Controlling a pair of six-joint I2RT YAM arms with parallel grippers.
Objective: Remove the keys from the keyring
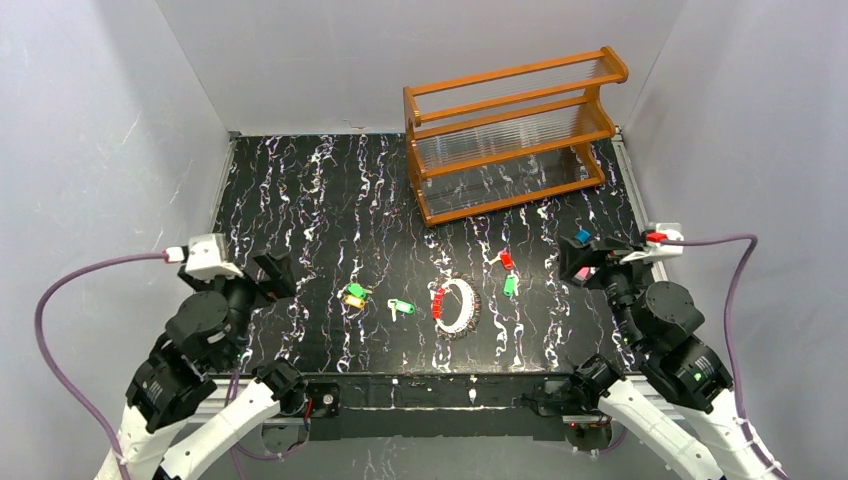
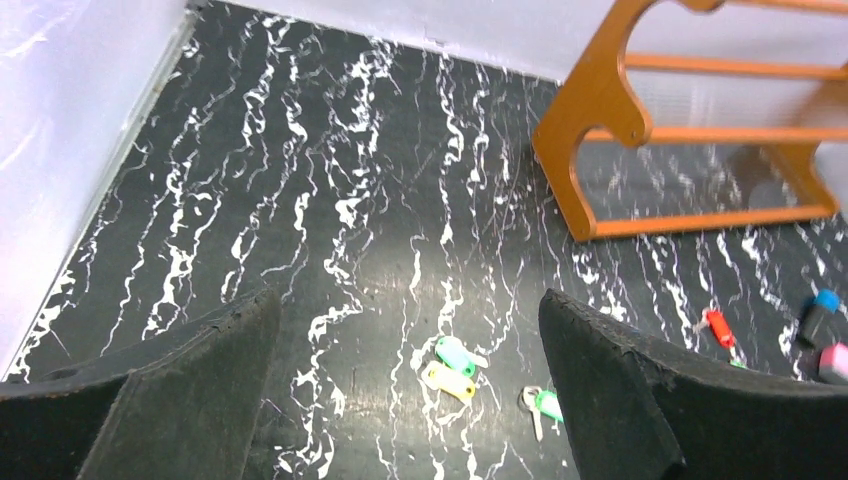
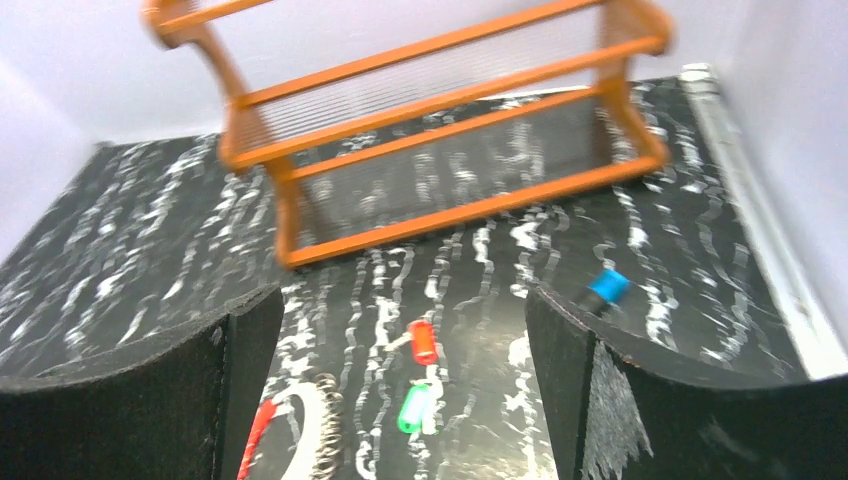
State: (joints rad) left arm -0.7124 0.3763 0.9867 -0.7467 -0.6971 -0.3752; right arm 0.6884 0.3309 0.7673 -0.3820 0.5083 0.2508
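Observation:
The keyring (image 1: 458,307), a silvery coil ring with a red segment, lies flat on the black marbled table; it also shows in the right wrist view (image 3: 322,432). No keys hang on it. A green key (image 1: 354,291) and a yellow key (image 1: 354,301) lie left of it, with another green key (image 1: 400,307) nearer. A red key (image 1: 505,260) and a green key (image 1: 510,285) lie to its right. My left gripper (image 1: 272,275) is open and empty, left of the keys. My right gripper (image 1: 588,260) is open and empty, right of them.
An orange wooden rack (image 1: 510,135) stands at the back right. A small blue piece (image 1: 582,237) and a pink piece (image 1: 582,273) lie by my right gripper. Grey walls enclose the table on three sides.

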